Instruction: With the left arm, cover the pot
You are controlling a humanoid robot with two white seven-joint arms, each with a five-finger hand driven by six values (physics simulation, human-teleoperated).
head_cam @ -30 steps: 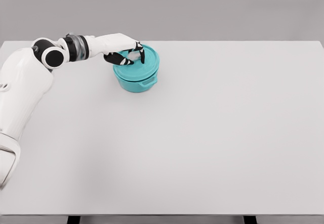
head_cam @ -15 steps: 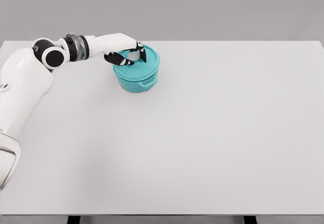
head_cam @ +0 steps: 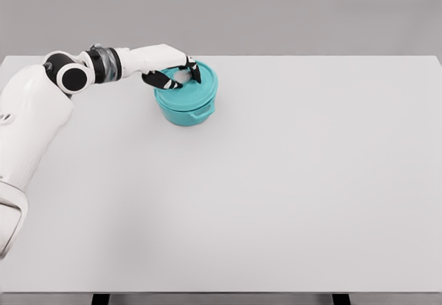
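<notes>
Lid on the teal pot

The left hand (head_cam: 174, 74) curls its fingers around the lid (head_cam: 188, 86) knob; the pot (head_cam: 186, 108) sits at eleven o'clock on the table (head_cam: 290, 181).

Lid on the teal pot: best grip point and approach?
Take the lid by the small pale knob at its top centre, coming straight down from above. The lid is a flat disc sitting level on the pot, so its rim offers little purchase. The left hand already has its fingers curled around that knob.
</notes>
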